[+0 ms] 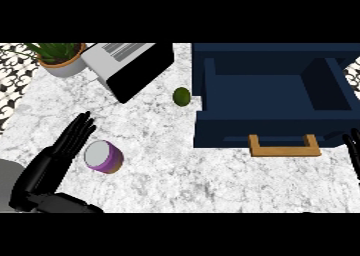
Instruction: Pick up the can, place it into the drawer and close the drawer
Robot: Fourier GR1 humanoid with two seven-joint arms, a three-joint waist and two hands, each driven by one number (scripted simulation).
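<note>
The can (103, 157) stands upright on the marble counter (183, 170), showing a pale round end with a purple rim and a brown body. My left hand (63, 150) stands just left of it with straight fingers pointing up, close to the can without curling round it. The navy drawer (275, 95) is pulled open at the upper right, its inside bare, with a wooden handle (284, 146) on its front. At the right edge, my right hand (358, 150) shows with fingers up, resting beside the drawer's front corner.
A small green lime (182, 96) sits just left of the drawer. A grey and black toaster-like appliance (131, 65) stands at the back, and a potted plant (61, 57) at the back left. Patterned tiles (6, 80) border the counter's left side.
</note>
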